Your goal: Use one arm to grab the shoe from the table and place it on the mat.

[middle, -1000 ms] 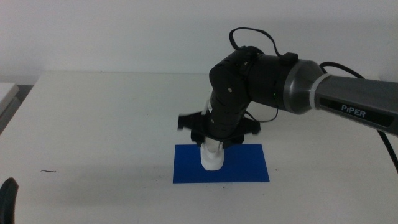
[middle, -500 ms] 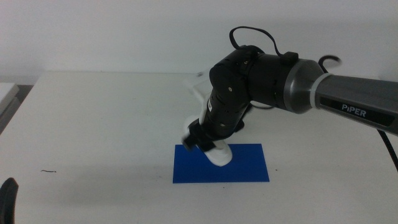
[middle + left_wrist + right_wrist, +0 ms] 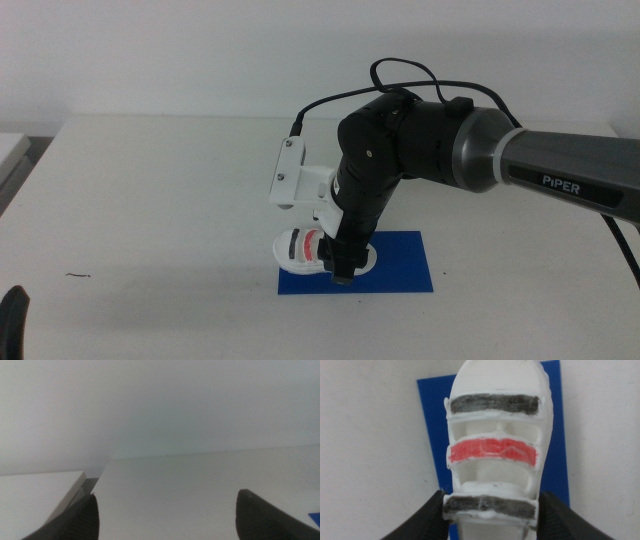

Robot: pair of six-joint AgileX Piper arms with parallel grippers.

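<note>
My right arm point(image 3: 420, 140) reaches in from the right, and its gripper point(image 3: 339, 266) is shut on the shoe point(image 3: 298, 248), a white sneaker with black and red stripes. The shoe lies low over the left end of the blue mat point(image 3: 400, 264), toe pointing left; I cannot tell whether it touches. In the right wrist view the right gripper point(image 3: 490, 519) has a jaw on each side of the shoe point(image 3: 495, 420), with the mat point(image 3: 432, 420) beneath it. My left gripper point(image 3: 12, 318) waits at the bottom left corner, and the left wrist view shows the left gripper point(image 3: 167, 520) open and empty.
The white table point(image 3: 150, 200) stretches around the mat. The arm's white bracket point(image 3: 290, 175) sticks out to the left above the shoe. A small dark mark point(image 3: 78, 275) lies at the front left. The table's left edge point(image 3: 95, 485) shows in the left wrist view.
The right wrist has turned and come down. The shoe went from being held level, heel towards the front, over the mat's middle to lying flat at its left end, stripes facing up.
</note>
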